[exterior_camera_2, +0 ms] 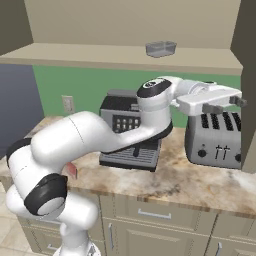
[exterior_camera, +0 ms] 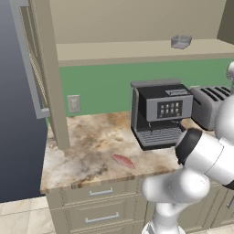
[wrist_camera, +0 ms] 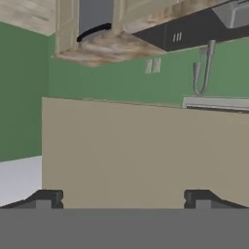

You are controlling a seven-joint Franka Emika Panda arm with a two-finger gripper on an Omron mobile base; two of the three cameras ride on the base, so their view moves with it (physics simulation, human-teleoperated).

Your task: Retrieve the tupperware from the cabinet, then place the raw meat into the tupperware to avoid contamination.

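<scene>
Right base view: arm reaches level over the toaster (exterior_camera_2: 215, 137), fingers (exterior_camera_2: 226, 105) spread wide, holding nothing.

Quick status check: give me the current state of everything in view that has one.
cabinet: door open
tupperware: on the cabinet shelf, not held
raw meat: flat on the counter, outside the tupperware
tool: open, holding nothing, raised over the toaster
coffee machine: upright on the counter

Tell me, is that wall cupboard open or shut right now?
Open. The cabinet door is swung out to the left, baring the shelf where the tupperware sits.
</scene>
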